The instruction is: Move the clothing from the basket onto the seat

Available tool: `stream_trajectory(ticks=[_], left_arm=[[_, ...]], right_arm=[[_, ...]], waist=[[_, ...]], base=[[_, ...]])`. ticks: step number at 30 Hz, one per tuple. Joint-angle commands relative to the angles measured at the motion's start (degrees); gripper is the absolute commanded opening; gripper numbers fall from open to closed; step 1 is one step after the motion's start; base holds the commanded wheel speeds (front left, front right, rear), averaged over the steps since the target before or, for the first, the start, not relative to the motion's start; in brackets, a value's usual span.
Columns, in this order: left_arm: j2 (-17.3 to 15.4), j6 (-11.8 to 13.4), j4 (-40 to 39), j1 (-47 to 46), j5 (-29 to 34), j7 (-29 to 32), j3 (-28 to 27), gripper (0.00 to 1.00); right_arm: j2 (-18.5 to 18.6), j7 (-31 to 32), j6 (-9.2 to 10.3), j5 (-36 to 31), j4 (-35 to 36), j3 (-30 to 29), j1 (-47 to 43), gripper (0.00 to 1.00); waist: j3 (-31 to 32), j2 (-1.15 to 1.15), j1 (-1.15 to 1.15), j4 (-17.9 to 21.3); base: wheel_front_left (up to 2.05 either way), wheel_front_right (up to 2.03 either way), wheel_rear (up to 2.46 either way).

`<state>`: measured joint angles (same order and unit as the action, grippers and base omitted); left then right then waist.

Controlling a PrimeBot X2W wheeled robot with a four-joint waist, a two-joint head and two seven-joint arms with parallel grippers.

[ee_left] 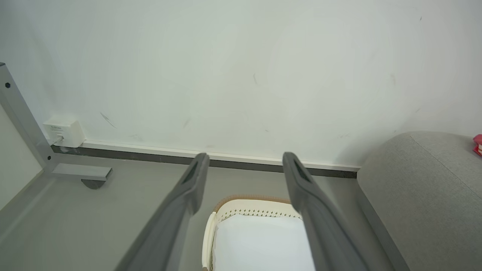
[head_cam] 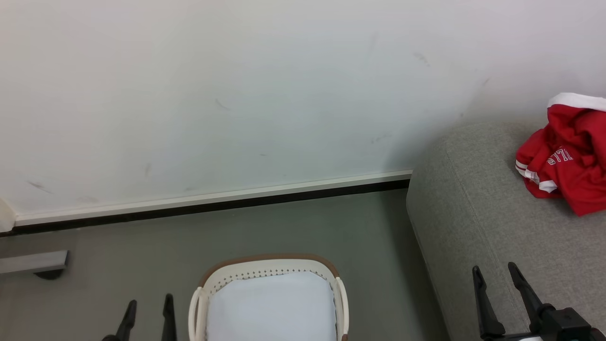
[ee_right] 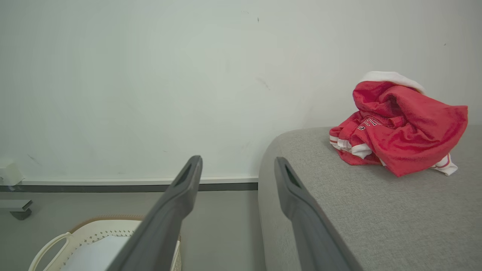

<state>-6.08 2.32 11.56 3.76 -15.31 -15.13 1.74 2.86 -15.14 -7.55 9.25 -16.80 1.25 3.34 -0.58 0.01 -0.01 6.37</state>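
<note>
On the seat (head_cam: 473, 227), toward its back edge by the wall, the clothing (head_cam: 565, 156) lies in a red heap, well apart from the seat's rounded left end. That is how the head view shows it. The basket (head_cam: 267, 265) stands on the floor near that end, and the part in view holds a white lining (head_cam: 272, 308) and no red cloth. The left gripper (head_cam: 149, 301) is low beside the basket's left rim, and the right gripper (head_cam: 494, 268) is over the seat's front part. Both have their fingers apart and carry nothing.

From the left wrist, the left gripper (ee_left: 245, 156) is spread wide and empty above the basket (ee_left: 256, 201). This view adds a socket box (ee_left: 64, 132) on the wall and a grey metal foot (ee_left: 81, 171) at the left. Of the clothing (ee_left: 478, 145) it gives a small red sliver.

From the right wrist, the right gripper (ee_right: 238, 161) is also parted and empty, with one finger before the seat's left end. The clothing (ee_right: 399, 128) is seen almost whole: white cuffs, lettering, a white band on top. It all rests on the seat (ee_right: 376, 210), and no part hangs over an edge.

I judge the move nearly or fully done. The basket's near part is cut off in every view, so the robot should check there before stopping. If a garment is left, it should come down with open fingers and pinch the red cloth, not the lining.
</note>
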Motion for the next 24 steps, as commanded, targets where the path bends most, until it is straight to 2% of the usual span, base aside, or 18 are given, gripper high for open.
stream_trajectory(ticks=[1, 11, 24], left_arm=[[0.53, -0.61, -0.08, 0.79, 1.14, -0.01, -0.76, 1.00], [2.54, -3.74, 0.73, 0.59, 4.45, -0.02, -4.63, 1.00], [3.08, -4.70, 1.02, 0.55, 6.08, -0.02, -6.45, 1.00]], right_arm=[[0.10, 0.00, 0.14, 0.39, -0.59, 0.65, -0.98, 1.00], [0.09, 0.00, 0.13, 1.36, -2.05, 2.47, -0.97, 1.00], [0.09, -0.01, 0.13, 2.14, -2.71, 3.11, -0.99, 1.00]], waist=[[0.15, -0.01, 0.01, -0.22], [0.25, -0.01, 0.01, -0.67], [0.56, -0.01, 0.01, -0.54]], base=[[0.00, 0.00, 0.00], [0.00, 0.00, 0.00], [0.00, 0.00, 0.00]])
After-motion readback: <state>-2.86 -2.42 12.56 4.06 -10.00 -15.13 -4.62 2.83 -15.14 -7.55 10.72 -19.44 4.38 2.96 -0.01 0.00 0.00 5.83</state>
